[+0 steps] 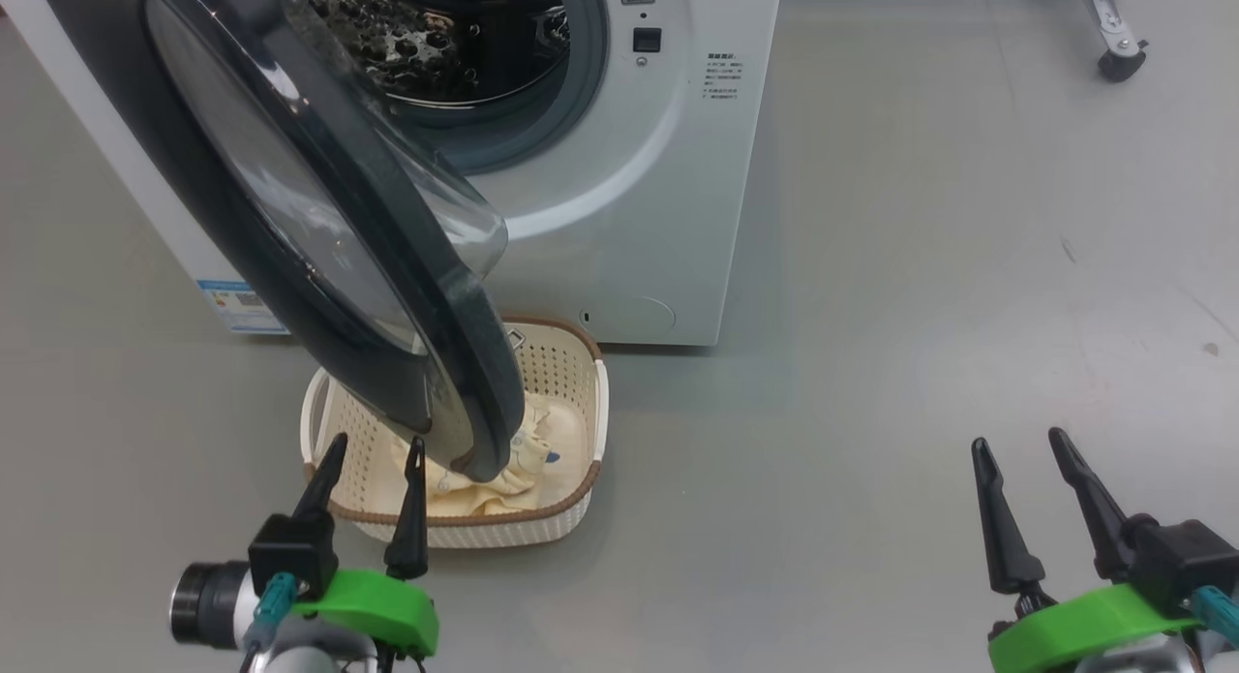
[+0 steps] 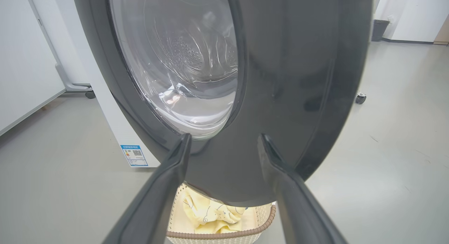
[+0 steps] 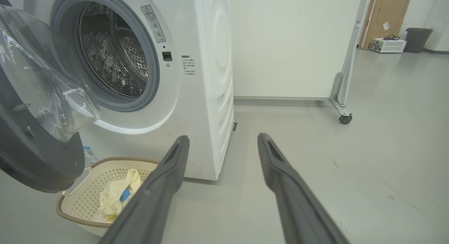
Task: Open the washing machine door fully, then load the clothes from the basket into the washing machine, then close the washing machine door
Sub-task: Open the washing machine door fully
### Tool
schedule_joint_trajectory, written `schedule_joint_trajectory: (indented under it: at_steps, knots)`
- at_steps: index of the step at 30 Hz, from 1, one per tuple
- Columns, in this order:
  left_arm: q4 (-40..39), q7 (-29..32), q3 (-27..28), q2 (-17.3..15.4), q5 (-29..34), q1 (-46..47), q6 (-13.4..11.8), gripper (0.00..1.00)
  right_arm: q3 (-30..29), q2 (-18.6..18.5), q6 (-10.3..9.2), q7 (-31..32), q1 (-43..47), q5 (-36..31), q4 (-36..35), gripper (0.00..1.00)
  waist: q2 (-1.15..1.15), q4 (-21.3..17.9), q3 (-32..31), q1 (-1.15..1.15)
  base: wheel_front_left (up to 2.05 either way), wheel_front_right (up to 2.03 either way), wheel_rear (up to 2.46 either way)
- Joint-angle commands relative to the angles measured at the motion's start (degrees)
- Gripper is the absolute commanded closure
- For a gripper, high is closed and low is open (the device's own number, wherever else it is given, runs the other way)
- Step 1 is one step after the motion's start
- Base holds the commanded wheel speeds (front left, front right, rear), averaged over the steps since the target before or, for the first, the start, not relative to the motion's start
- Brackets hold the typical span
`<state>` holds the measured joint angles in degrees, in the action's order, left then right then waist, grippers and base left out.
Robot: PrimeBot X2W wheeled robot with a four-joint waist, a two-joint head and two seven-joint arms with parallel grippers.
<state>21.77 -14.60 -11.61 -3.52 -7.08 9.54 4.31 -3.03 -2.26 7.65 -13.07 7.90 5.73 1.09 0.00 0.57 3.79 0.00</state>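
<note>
- Two grippers, both with jaws spread wide and holding nothing: the left gripper (image 1: pixel 377 443) sits low in front of the basket (image 1: pixel 581 489), and the right gripper (image 1: pixel 1018 439) is well off to the right over bare floor (image 1: pixel 871 363).
- The washing machine door (image 1: pixel 290 198) stands roughly half open, swung out from the washing machine (image 1: pixel 658 218). Its black rim overhangs the basket, and the drum (image 1: pixel 445 34) shows behind it.
- The basket rests on the floor just in front of the machine. The clothes (image 1: pixel 542 441) lie inside it, partly screened from above by the door's lower edge.
- Step in hand, by my reading: finish the door's swing to fully open.
- In the left wrist view the fingers point at the door's glossy outer face from close by. I cannot tell whether they touch it.
- Pushing on that outer face would likely close the door. Better to get a finger behind the free edge, on the glass-bowl side.
- Follow the arc about the hinge slowly, since the slick rim may slip.
- Keep the fingers above the basket rim so the sweep does not nudge it.
</note>
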Motion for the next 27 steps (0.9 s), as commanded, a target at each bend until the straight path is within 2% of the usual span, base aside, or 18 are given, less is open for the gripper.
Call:
schedule_joint_trajectory:
  at_steps: [1, 3, 4, 5, 6, 12, 17, 22, 23, 27]
  knots:
    - [-1.24, -0.40, 2.18, -0.99, -0.22, 3.27, -0.12, 0.00, 1.54, -0.62, -0.16, -0.31, -1.91, 0.30, -1.60, 0.00, 0.00, -0.18, 0.16, 0.00, 0.00, 0.00, 0.00]
    - [-0.75, -0.40, 2.44, -1.01, -0.61, 3.84, -0.06, 0.00, 1.85, -0.62, -0.16, -0.33, -2.11, 0.20, -1.54, 0.00, 0.00, -0.43, 0.37, 0.00, 0.00, 0.00, 0.00]
    - [-0.43, -0.40, 2.64, -1.05, -0.86, 4.15, -0.03, 0.22, 1.95, -0.62, -0.16, -0.35, -2.21, 0.13, -1.47, 0.00, 0.00, -0.55, 0.45, 0.00, 0.00, 0.00, 0.00]
    - [-0.14, -0.40, 3.07, -1.19, -1.20, 4.83, -0.04, 0.73, 2.19, -0.62, -0.16, -0.37, -2.39, -0.03, -1.37, 0.00, 0.00, -0.81, 0.52, 0.00, 0.00, 0.00, 0.00]
    - [-0.03, -0.40, 3.19, -1.27, -1.26, 5.06, -0.04, 1.00, 2.26, -0.62, -0.16, -0.37, -2.45, -0.11, -1.36, 0.00, 0.00, -0.91, 0.54, 0.00, 0.00, 0.00, 0.00]
    - [0.25, -0.40, 3.36, -1.51, -1.30, 5.91, -0.13, 1.00, 2.23, -0.62, -0.16, -0.32, -2.64, -0.30, -1.27, 0.00, 0.00, -1.22, 0.52, 0.00, 0.00, 0.00, 0.00]
    - [-2.73, -0.40, 5.01, -1.96, -0.70, 6.96, -2.57, 1.00, 1.89, -0.62, -0.16, -0.41, -2.62, 0.02, -0.99, 0.00, 0.00, -0.99, 0.52, 0.00, 0.00, 0.00, 0.00]
    - [-10.81, -0.40, 6.98, -3.06, 1.13, 8.43, -5.57, 1.00, 1.61, -0.62, -0.16, -0.50, -2.67, 0.22, -0.76, 0.00, 0.00, -0.60, 0.67, 0.00, 0.00, 0.00, 0.00]
    - [-14.51, -0.40, 7.64, -3.47, 1.77, 9.06, -6.50, 1.00, 1.57, -0.62, -0.16, -0.54, -2.81, 0.24, -0.67, 0.00, 0.00, -0.53, 0.71, 0.00, 0.00, 0.00, 0.00]
    - [-20.51, -0.40, 8.29, -3.93, 2.92, 10.06, -7.89, 1.00, 1.43, -0.62, -0.16, -0.57, -3.00, 0.07, -0.61, 0.00, 0.00, -0.45, 0.67, 0.00, 0.00, 0.00, 0.00]
